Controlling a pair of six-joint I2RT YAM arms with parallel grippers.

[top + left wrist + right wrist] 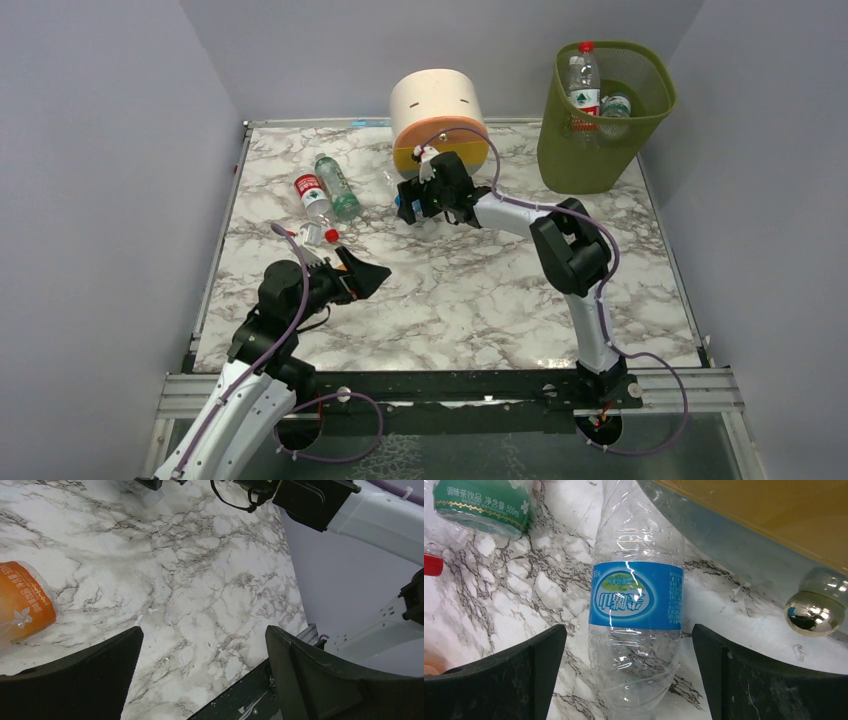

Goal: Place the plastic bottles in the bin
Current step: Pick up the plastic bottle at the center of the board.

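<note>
Right gripper (629,675) hangs spread wide astride the blue-labelled bottle (638,595), a finger either side and neither gripping it. Only its wrist view shows this; from above, the gripper partly hides that bottle. Left gripper (202,680) is likewise released, over bare marble table (200,580), with an orange-labelled bottle (22,600) at the left edge of its view.

The top view alone shows the bin (600,150) at the far right corner, with two bottles (583,85) standing inside. A rounded cream container (437,105) sits just behind the right gripper. A red-labelled bottle (312,192) and a green-labelled bottle (338,187) lie side by side, left of centre. A shiny knob (816,605) shows in the right wrist view.
</note>
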